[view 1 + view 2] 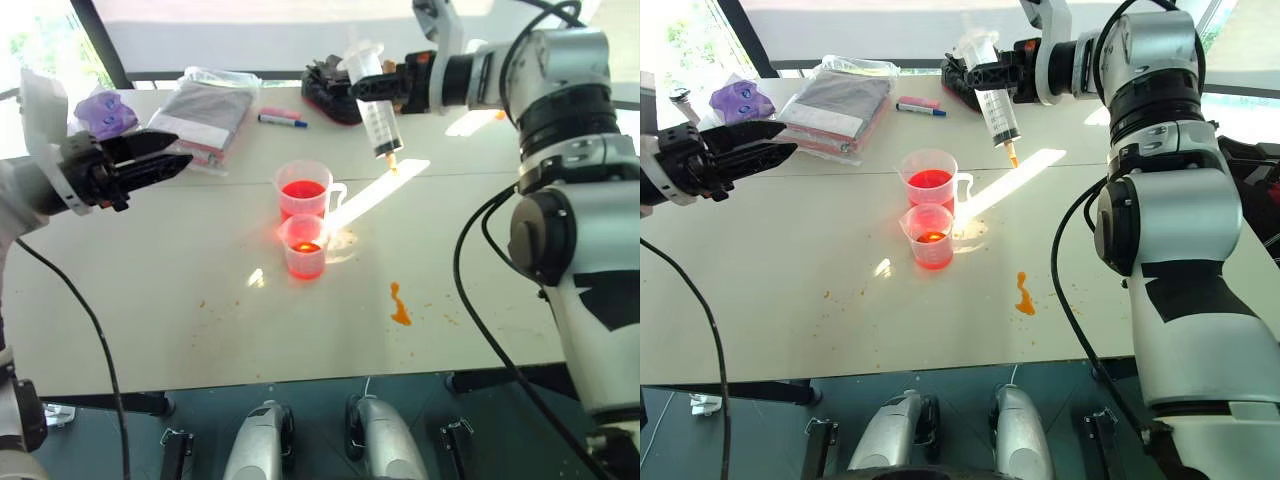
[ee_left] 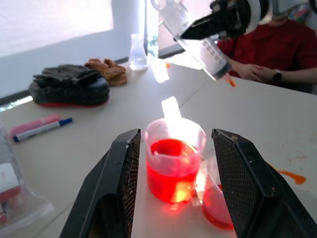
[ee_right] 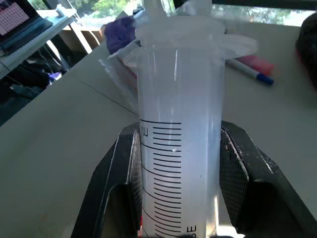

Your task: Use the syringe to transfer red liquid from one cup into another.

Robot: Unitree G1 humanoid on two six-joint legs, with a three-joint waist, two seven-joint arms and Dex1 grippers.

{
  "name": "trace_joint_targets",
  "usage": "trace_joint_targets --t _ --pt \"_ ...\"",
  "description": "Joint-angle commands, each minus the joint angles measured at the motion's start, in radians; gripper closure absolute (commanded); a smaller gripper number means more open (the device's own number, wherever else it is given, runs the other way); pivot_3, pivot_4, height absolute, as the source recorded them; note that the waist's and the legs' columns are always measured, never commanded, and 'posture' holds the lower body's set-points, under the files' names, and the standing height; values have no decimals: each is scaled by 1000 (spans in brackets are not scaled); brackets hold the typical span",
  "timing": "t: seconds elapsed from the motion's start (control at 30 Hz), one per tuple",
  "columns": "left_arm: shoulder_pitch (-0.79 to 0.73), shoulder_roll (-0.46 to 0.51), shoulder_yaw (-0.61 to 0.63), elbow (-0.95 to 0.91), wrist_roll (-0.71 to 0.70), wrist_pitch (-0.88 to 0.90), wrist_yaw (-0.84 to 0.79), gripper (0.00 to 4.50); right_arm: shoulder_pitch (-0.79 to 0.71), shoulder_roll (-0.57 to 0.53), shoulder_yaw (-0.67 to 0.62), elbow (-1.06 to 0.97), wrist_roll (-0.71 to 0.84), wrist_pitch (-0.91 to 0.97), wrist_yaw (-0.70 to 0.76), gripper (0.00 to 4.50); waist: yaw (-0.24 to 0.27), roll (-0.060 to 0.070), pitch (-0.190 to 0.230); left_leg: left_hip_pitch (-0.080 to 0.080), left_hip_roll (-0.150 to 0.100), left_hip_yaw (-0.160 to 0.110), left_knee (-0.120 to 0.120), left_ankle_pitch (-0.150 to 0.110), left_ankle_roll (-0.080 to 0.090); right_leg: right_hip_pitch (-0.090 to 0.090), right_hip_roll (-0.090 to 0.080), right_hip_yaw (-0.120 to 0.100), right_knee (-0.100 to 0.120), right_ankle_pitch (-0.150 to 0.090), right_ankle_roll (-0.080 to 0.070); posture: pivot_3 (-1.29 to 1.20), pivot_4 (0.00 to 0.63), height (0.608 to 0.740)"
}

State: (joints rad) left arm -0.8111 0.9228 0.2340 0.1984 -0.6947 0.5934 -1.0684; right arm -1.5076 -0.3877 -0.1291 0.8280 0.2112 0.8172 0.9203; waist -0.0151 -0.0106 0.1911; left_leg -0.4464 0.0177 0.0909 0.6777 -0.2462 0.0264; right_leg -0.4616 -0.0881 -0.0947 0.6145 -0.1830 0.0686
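Note:
My right gripper is shut on the syringe, a clear barrel with a printed scale. It hangs in the air, tilted, with its orange tip pointing down, behind and to the right of the cups. The handled cup stands mid-table with red liquid in it. The smaller handleless cup stands right in front of it, glowing red. My left gripper hovers open and empty at the left, well clear of the cups, its fingers framing them in the left wrist view.
An orange spill lies on the table right of the cups. At the back are a plastic bag, a marker, a black pad with gloves and a flask. A person in red sits across the table.

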Motion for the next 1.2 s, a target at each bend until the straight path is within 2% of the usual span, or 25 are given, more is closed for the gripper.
trace_joint_targets --t 0.03,0.13,0.23,0.43,0.83,1.2 --pt "-208 -29 -77 205 131 -165 -66 2106 83 108 -56 -277 100 -157 -59 3000 1 0 0 0 0 0 0 0 0 0 0 0 1 0 0 0 150 740" --pt "-395 -93 -125 440 232 -313 -103 2106 160 207 -42 -324 102 -365 -90 3000 2 1 1 0 -1 1 1 3 -4 0 0 2 3 0 0 0 150 740" --pt "-564 -160 -159 650 317 -458 -130 2106 200 274 4 -254 76 -538 -82 3000 2 0 0 0 -1 1 1 3 -4 2 0 1 2 0 1 0 150 740" --pt "-717 -232 -168 882 422 -631 -142 2106 237 311 40 -175 54 -685 -92 3000 -4 0 0 0 -2 3 3 1 -1 2 -1 3 1 1 3 0 150 740" --pt "-791 -347 -151 983 473 -692 -201 2106 311 321 71 -193 59 -701 -102 3000 -5 0 0 1 -1 3 3 0 1 1 -1 4 4 1 3 0 150 740" --pt "-757 -394 -161 986 510 -707 -227 2106 331 336 86 -135 34 -773 -114 3000 -2 0 0 1 -1 1 3 0 1 1 -1 4 4 1 3 0 150 740"
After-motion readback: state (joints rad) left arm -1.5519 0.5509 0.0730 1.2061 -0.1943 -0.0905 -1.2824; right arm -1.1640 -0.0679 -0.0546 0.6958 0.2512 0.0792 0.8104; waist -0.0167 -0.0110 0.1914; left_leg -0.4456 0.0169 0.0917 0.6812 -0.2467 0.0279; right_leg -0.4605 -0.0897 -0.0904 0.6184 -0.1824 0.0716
